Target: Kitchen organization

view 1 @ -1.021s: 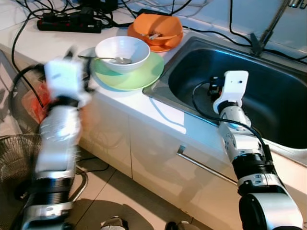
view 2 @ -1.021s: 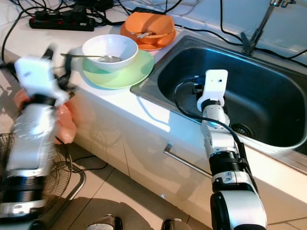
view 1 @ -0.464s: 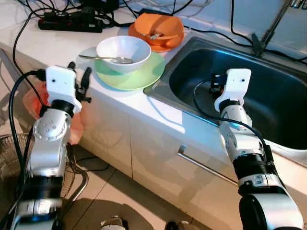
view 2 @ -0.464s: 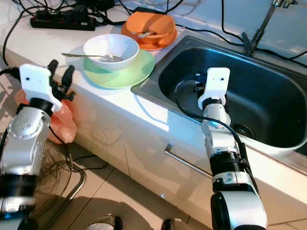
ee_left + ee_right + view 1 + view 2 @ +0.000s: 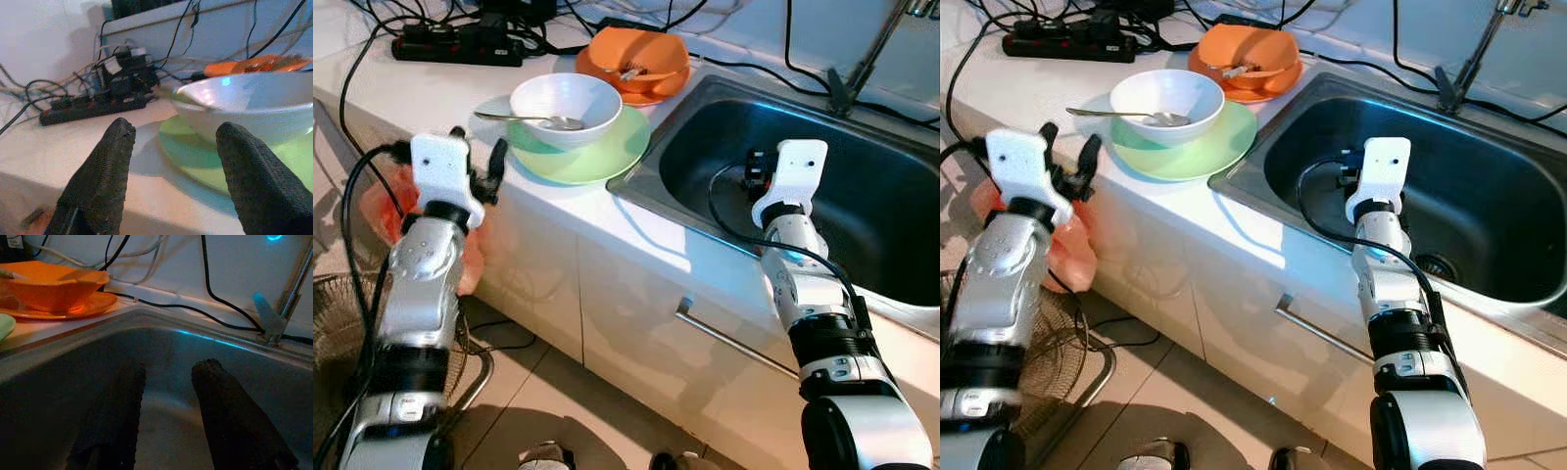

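Bowl (image 5: pixel 564 106) (spoon (image 5: pixel 524 119) inside) is sitting at 2 o'clock from your left gripper (image 5: pixel 478 157), fingers apart; right gripper (image 5: pixel 168 396), also parted, is hovering in the sink (image 5: pixel 862 196).

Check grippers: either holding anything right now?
Nothing held. Left gripper is open short of the white bowl; right gripper is open, empty, inside the sink.

Bright daylight floods the white table (image 5: pixel 431 93) in both head views, washing out its far edge toward 11 o'clock, while the deep stainless steel sink (image 5: pixel 862 196) at 2 o'clock lies in shade. Cabinet fronts below carry soft shadows. The left wrist view is well lit but soft, its two black fingers (image 5: pixel 102 181) blurred in the foreground. The right wrist view is dim, broken by a blue glint (image 5: pixel 275 237) at 1 o'clock.
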You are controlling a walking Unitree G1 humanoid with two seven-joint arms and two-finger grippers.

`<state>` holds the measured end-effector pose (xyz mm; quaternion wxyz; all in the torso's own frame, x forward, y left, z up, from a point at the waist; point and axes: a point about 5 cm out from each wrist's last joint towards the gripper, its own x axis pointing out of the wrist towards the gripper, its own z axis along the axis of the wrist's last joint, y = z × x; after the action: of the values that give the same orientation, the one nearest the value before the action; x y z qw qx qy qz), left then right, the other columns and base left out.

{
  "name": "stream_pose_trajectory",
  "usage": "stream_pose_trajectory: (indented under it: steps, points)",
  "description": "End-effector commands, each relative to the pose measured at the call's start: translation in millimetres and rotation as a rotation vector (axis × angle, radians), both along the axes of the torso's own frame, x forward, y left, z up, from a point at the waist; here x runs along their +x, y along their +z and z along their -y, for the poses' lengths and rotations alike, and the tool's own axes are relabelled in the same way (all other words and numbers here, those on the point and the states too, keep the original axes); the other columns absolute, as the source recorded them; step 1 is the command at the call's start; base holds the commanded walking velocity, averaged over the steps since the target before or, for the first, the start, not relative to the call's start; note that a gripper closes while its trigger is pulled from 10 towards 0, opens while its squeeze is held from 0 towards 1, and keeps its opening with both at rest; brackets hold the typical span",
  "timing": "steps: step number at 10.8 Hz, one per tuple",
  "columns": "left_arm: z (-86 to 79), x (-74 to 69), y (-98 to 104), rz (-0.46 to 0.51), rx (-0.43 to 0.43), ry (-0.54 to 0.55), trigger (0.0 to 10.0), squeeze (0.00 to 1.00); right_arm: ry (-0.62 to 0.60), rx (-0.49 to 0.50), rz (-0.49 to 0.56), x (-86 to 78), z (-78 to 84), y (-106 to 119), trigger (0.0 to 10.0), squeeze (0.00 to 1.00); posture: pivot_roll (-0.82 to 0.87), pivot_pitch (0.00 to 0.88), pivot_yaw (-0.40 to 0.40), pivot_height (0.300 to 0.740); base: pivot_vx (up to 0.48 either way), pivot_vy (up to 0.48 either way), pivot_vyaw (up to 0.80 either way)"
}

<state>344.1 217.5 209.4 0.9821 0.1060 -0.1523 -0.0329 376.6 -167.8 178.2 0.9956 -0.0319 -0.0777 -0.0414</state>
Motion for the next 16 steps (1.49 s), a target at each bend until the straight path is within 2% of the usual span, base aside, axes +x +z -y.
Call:
stream_pose_trajectory:
  steps: [1, 3, 4, 5, 8, 10, 16]
  points:
    - [4.6, 2.6, 1, 0.002, -0.003, -0.029, 10.0, 1.00, -0.017, -0.002, 0.005, -1.4, 5.4, -1, 10.0, 0.00, 0.07, 0.097, -0.059, 0.740, 0.000, 0.000, 0.00]
    - [5.4, 8.5, 3, 0.010, -0.008, -0.018, 10.0, 1.00, -0.024, 0.000, 0.003, -2.3, 6.7, -3, 10.0, 0.00, 0.07, 0.097, -0.058, 0.740, 0.000, 0.000, 0.00]
    - [5.0, 12.4, 5, 0.017, -0.002, -0.008, 10.0, 0.94, -0.025, -0.001, 0.003, -2.3, 6.8, -3, 10.0, 0.00, 0.07, 0.097, -0.058, 0.740, 0.000, 0.000, 0.00]
    - [6.3, 19.1, 9, 0.024, -0.003, 0.002, 10.0, 0.00, -0.024, -0.002, 0.005, -2.3, 6.3, -3, 10.0, 0.00, 0.07, 0.092, -0.057, 0.740, 0.000, 0.000, 0.00]
    - [11.0, 31.4, 14, 0.037, -0.043, 0.010, 10.0, 0.00, -0.030, -0.006, 0.008, -3.1, 8.2, -2, 10.0, 0.00, 0.07, 0.092, -0.057, 0.740, 0.000, 0.000, 0.00]
    - [20.0, 40.0, 17, 0.038, -0.064, -0.011, 10.0, 0.00, -0.035, -0.013, 0.011, -3.6, 8.9, -2, 10.0, 0.00, 0.07, 0.092, -0.057, 0.740, 0.000, 0.000, 0.00]
    - [36.6, 47.3, 16, 0.041, -0.096, -0.059, 10.0, 0.00, -0.045, -0.016, 0.005, -3.9, 11.0, -3, 10.0, 0.00, 0.05, 0.089, -0.057, 0.740, 0.000, 0.000, 0.00]
